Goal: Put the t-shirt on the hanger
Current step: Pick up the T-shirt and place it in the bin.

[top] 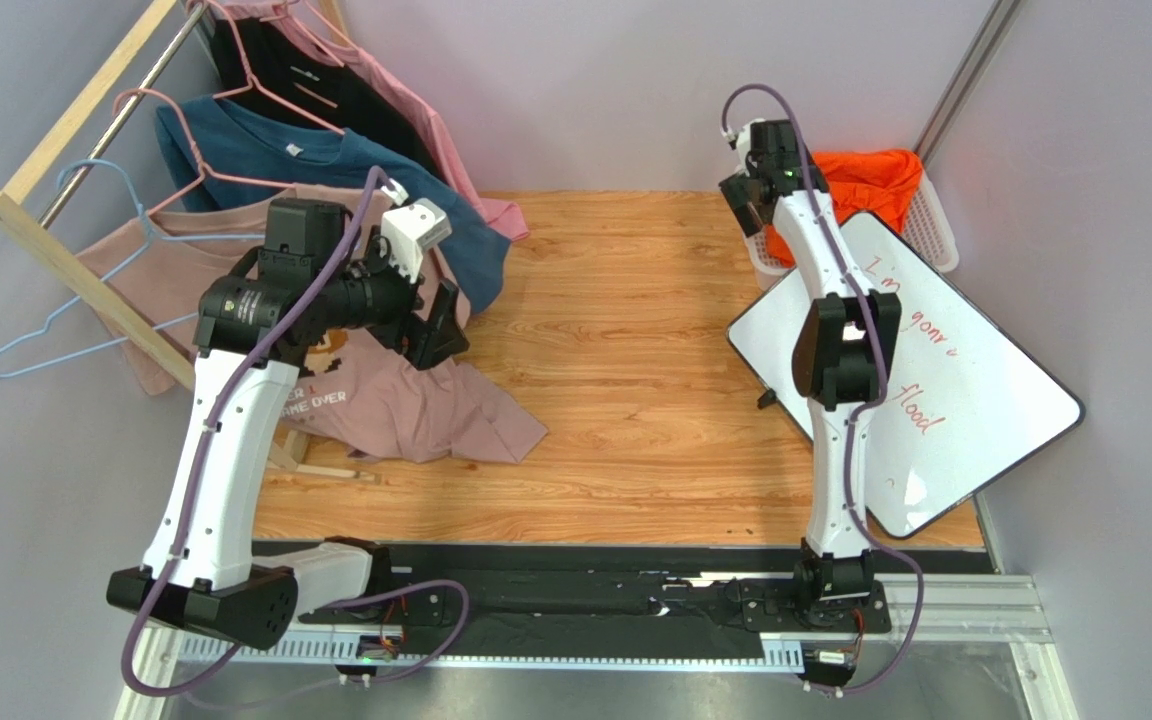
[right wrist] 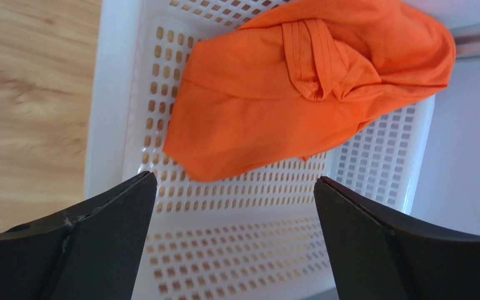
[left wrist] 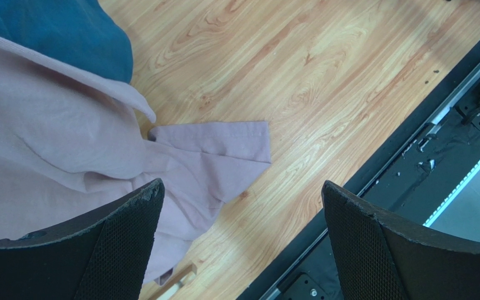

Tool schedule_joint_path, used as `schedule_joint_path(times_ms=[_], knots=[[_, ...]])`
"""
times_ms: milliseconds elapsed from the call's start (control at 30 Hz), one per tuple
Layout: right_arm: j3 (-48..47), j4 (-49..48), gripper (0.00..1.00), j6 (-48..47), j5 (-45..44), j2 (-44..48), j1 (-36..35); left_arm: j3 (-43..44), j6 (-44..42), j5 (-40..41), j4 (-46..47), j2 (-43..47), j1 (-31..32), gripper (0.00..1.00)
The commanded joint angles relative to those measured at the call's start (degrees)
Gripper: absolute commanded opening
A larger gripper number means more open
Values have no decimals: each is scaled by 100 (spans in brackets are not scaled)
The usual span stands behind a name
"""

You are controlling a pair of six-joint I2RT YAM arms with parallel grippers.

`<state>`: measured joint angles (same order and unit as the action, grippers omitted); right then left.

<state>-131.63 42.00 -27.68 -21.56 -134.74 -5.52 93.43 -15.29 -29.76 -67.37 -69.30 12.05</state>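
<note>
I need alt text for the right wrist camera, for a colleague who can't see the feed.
A crumpled orange t-shirt lies in a white perforated basket, a stitched hem facing up, just ahead of the right gripper, whose black jaws stand wide open and touch nothing. Wooden tabletop shows to the left of the basket.

The left arm (top: 214, 450) rises from its base and bends rightward at the elbow, wrist turned down; the left gripper (left wrist: 242, 187) stands wide open, holding nothing; the right arm (top: 838, 345) stretches nearly straight toward the far side; the right gripper (right wrist: 235, 178) points downward, its jaws likewise spread wide and empty.
</note>
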Motion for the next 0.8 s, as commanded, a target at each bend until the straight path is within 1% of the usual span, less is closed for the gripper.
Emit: schedule_joint_path(times_ms=[0, 167, 333, 633, 733, 767], knots=[[-521, -903, 100, -782, -858, -525, -11, -79, -123, -39, 172, 4, 34, 99], [-399, -1351, 100, -1133, -885, -835, 16, -211, -132, -21, 225, -14, 25, 99], [-486, -1484, 97, -1240, -736, -1168, 77, -325, -62, -56, 277, -66, 34, 99], [-486, -1555, 93, -1240, -121, -1564, 218, -395, 52, -179, 374, -286, 34, 99], [-407, -1458, 91, -1143, 239, -1591, 235, -439, 96, -223, 435, -356, 34, 99], [-416, -1405, 90, -1134, 449, -1617, 235, -439, 114, -241, 444, -374, 34, 99]])
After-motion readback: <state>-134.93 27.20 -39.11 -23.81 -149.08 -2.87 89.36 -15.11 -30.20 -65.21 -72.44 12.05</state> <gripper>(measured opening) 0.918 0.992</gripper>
